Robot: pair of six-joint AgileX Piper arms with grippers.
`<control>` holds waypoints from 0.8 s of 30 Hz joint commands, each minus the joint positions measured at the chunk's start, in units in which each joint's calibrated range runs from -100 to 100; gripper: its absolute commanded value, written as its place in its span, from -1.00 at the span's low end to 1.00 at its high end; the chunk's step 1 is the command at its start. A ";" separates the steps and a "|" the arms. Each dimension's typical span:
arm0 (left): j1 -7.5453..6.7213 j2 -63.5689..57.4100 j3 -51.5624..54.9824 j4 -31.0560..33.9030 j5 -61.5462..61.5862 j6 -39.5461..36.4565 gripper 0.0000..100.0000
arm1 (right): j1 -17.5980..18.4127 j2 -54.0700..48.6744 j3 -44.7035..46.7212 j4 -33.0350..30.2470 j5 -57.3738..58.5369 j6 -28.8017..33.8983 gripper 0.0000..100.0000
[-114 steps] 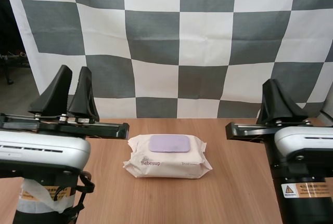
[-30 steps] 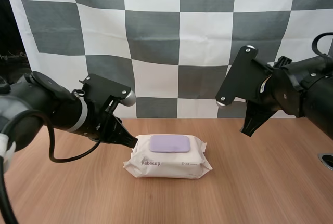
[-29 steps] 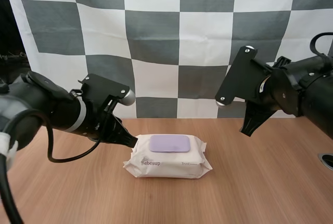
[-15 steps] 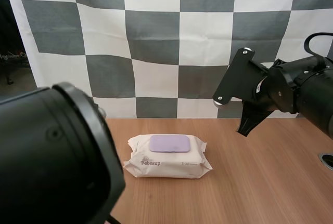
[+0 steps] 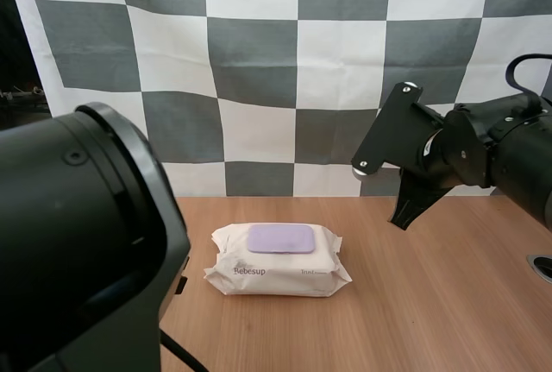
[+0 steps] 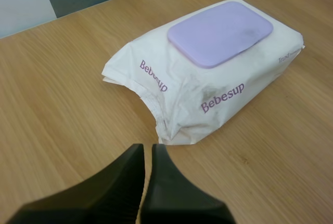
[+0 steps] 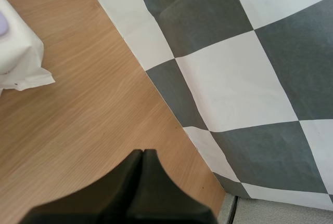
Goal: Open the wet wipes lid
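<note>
The white wet wipes pack (image 5: pixel 278 261) lies flat in the middle of the table, its purple lid (image 5: pixel 282 237) closed on top. In the left wrist view the pack (image 6: pixel 208 86) and its lid (image 6: pixel 220 33) sit just ahead of my left gripper (image 6: pixel 146 150), whose fingers lie together above the wood, a short way from the pack's near corner. My right gripper (image 5: pixel 403 214) hangs shut over the table to the right of the pack, tips pointing down. From the right wrist view, that gripper (image 7: pixel 142 154) is shut over bare wood, with the pack's end (image 7: pixel 14 60) off to one side.
The bulky black body of my left arm (image 5: pixel 78 251) looms close in the high view and hides the table's left part. The wooden table (image 5: pixel 431 303) stretches right of the pack. A small round fitting (image 5: pixel 542 266) sits at its right edge.
My left arm has come down near the pack's left end and now looms close to the high camera. The right gripper has drifted slightly left. The pack has not moved.
</note>
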 commanded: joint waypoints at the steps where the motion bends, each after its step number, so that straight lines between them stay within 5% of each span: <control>1: -0.04 0.05 0.05 -0.83 0.00 0.00 -0.39 | 0.01 -0.12 0.04 0.02 0.13 0.05 -1.00; 9: -0.12 0.10 0.05 -2.83 0.00 -0.15 0.30 | 0.01 -0.12 0.04 0.02 0.67 0.05 -1.00; 24: -9.19 3.38 0.05 -3.00 -9.89 -2.57 0.34 | 0.01 -0.12 0.04 0.02 0.55 0.05 -1.00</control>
